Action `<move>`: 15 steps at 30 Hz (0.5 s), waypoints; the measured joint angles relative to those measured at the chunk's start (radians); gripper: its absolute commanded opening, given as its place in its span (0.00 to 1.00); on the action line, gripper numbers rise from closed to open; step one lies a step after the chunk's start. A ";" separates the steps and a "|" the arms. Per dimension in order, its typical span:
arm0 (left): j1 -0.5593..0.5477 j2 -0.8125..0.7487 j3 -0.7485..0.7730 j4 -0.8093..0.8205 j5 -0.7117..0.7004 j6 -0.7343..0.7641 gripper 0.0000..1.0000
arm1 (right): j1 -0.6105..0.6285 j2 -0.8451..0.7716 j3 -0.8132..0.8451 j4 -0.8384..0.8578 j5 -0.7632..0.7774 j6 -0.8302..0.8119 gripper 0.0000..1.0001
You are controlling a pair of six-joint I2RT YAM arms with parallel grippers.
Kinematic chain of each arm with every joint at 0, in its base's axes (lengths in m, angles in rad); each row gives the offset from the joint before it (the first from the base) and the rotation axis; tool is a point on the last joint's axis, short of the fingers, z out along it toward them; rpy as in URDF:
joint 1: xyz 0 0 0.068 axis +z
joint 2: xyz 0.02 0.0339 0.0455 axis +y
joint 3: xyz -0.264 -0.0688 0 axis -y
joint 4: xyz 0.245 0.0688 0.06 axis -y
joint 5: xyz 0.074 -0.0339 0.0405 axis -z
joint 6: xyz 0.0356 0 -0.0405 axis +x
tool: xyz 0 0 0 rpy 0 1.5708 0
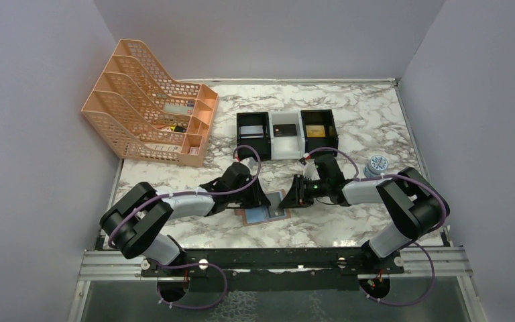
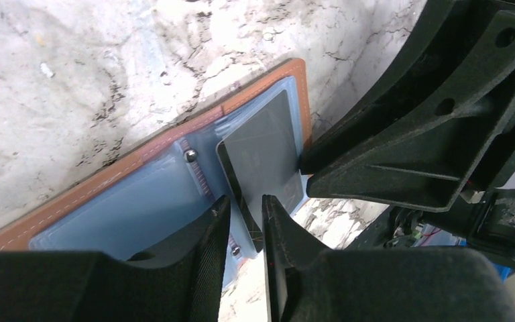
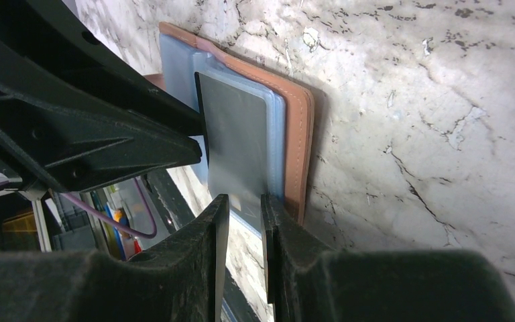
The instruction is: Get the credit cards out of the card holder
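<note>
The card holder point(image 1: 266, 216) lies open on the marble between my two grippers, tan edge point(image 2: 141, 157) and pale blue lining up; it also shows in the right wrist view point(image 3: 298, 134). A dark grey credit card point(image 2: 265, 144) sticks partly out of its right pocket, tilted up. My left gripper point(image 1: 263, 199) is closed to a narrow gap point(image 2: 247, 201) around the card's near corner. My right gripper point(image 1: 294, 194) is also nearly shut point(image 3: 245, 198), with nothing between its fingers, tips just over the card point(image 3: 235, 144) and the holder's edge.
An orange mesh file rack point(image 1: 151, 117) stands at the back left. Behind the grippers stand a black tray point(image 1: 253, 131), a white tray point(image 1: 286, 137) with a dark card and a black tray point(image 1: 319, 129) with a gold card. A small round object point(image 1: 376, 163) sits right.
</note>
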 measured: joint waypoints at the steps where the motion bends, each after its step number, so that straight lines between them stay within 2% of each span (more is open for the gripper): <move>1: 0.000 0.000 -0.005 0.006 -0.002 -0.007 0.23 | 0.000 0.001 0.000 0.001 0.000 0.000 0.26; 15: -0.001 -0.006 -0.041 0.037 -0.039 -0.065 0.16 | -0.001 0.009 0.000 0.007 -0.008 0.000 0.25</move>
